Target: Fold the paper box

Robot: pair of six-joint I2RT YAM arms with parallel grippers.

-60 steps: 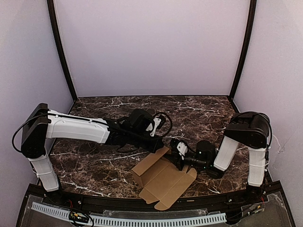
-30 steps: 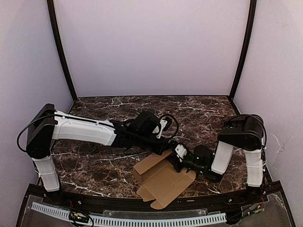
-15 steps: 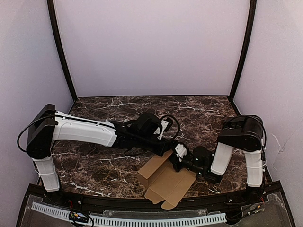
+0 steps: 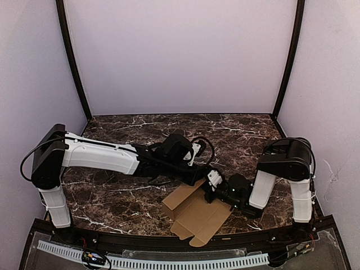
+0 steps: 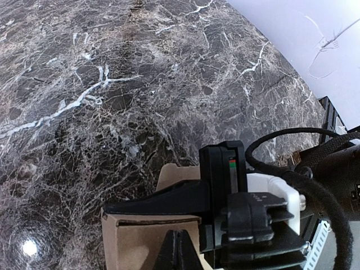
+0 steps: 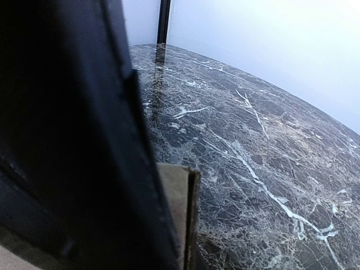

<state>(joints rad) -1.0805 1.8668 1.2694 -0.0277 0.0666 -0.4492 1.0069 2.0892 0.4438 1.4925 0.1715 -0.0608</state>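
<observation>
- Table (image 4: pixel 107 197) of dark veined marble is enclosed by pale walls (image 4: pixel 180 56), and both arms are bolted at its near edge.
- At the left, the left arm (image 4: pixel 101 154) is stretched low over the table, from its base toward the centre. A black cable (image 4: pixel 203 147) is looped at its wrist.
- The left gripper (image 4: pixel 198 174) is set down at the far edge of the box (image 4: pixel 197 216), just beside the right gripper (image 4: pixel 207 191).
- The left jaws are pressed together, and nothing is seen between them. In the left wrist view, the tips (image 5: pixel 177 253) are met at the bottom edge, over the cardboard (image 5: pixel 140 242).
- The box is laid at the near centre of the table, between the two bases. It is a tan, unmarked die-cut sheet, only partly folded. Its flaps are spread toward the near edge, and a panel on its far side is raised off the marble.
- The right gripper is closed down narrow on that raised panel. In the left wrist view, one black finger (image 5: pixel 163 202) is laid along the panel's top edge.
- In the right wrist view, most of the left side is filled by a dark finger (image 6: pixel 84 169), and the cardboard's cut edge (image 6: pixel 179 202) is seen touching it.
- At the right, the right arm (image 4: pixel 281 163) is folded, with its elbow raised and its forearm angled down and left to the box.
</observation>
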